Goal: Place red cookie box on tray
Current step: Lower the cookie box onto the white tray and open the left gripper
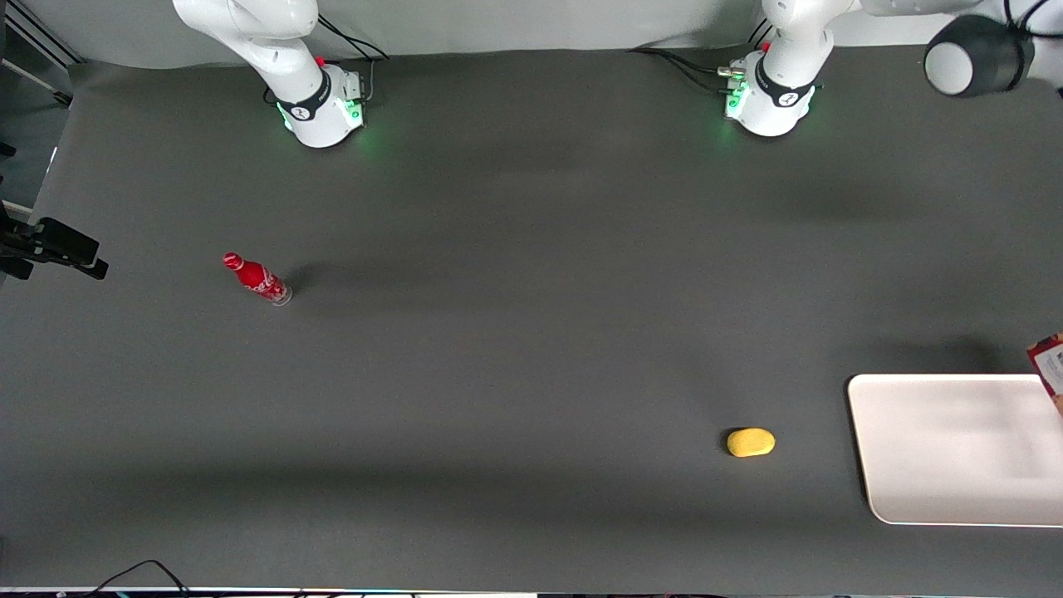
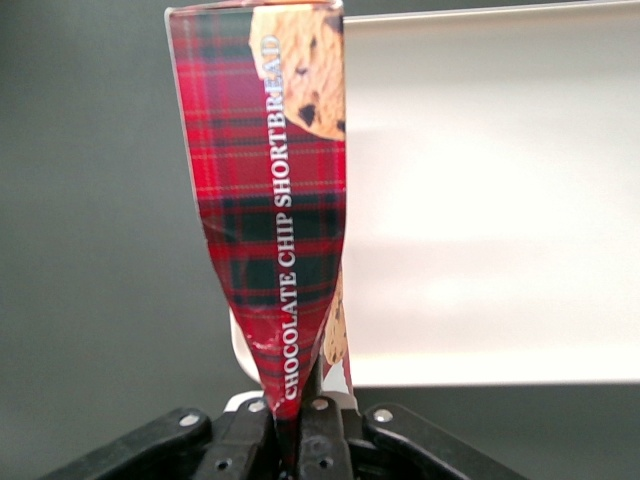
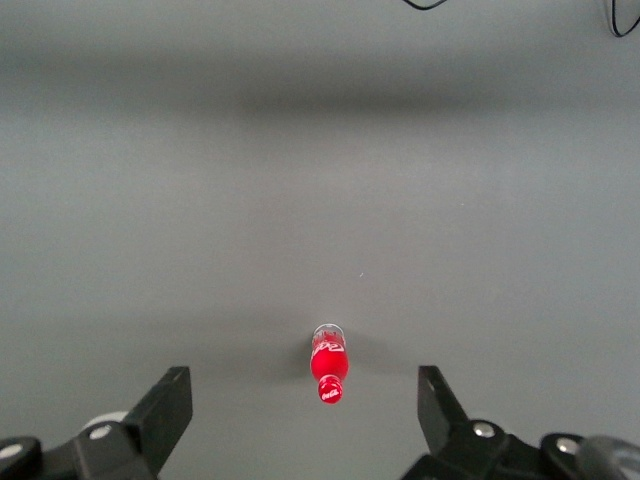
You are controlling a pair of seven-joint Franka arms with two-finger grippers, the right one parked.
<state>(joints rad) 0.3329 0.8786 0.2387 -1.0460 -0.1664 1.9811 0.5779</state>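
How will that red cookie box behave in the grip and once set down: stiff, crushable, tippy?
The red cookie box looks like thin card: it pinches in and creases where the gripper clamps it, so likely crushable. Slim and oblong, it would probably tip if stood on end; laid flat on the tray it should stay put.

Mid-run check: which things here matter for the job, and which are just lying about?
Job:
- red cookie box, pinched in the gripper, hanging over the tray's edge
- tray, at the working arm's end

Lying about:
- red bottle
- yellow lump, beside the tray
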